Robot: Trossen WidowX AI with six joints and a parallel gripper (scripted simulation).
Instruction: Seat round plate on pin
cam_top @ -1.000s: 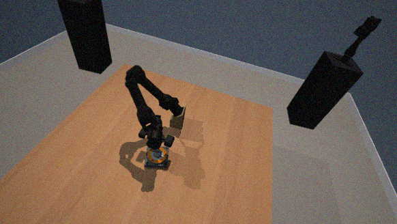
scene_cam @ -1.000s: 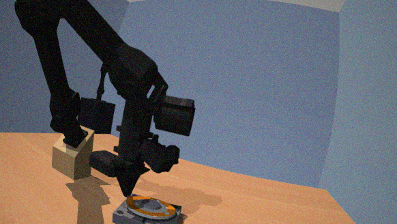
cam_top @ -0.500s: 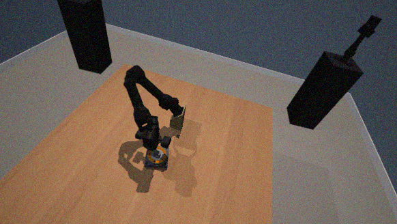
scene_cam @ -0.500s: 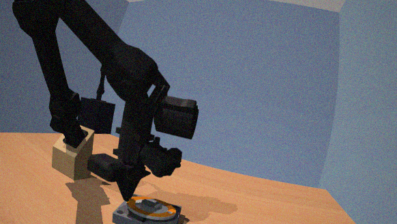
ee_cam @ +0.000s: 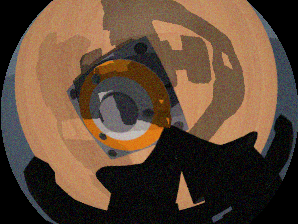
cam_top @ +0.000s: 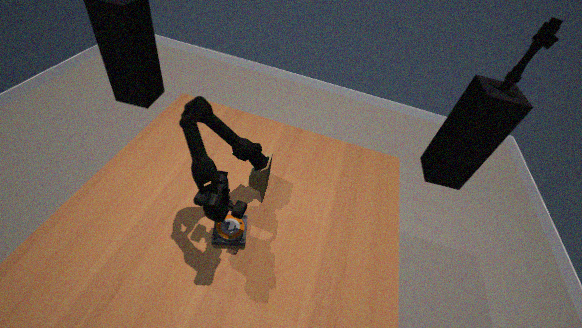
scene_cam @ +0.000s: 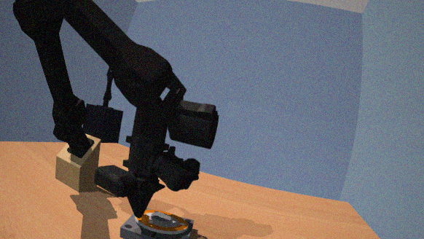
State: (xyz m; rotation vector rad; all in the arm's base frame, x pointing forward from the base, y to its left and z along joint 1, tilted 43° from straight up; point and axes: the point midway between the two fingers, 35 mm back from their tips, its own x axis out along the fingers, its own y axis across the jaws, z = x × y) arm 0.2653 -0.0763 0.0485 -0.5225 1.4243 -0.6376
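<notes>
The round plate, orange with a pale inner ring, sits around the grey post on the square dark-grey base. In the exterior view the plate looks flat on the base. My gripper is shut with nothing between its fingers. Its tips are at the plate's rim, over or against it; contact is unclear. Dark round spots show on the plate's face. The orange tab cannot be made out clearly, and the pin is not visible.
The arm's pale mounting block stands behind on the wooden table. Two tall black blocks stand beyond the table, one bearing a thin dark arm. Arm shadows fall around the base.
</notes>
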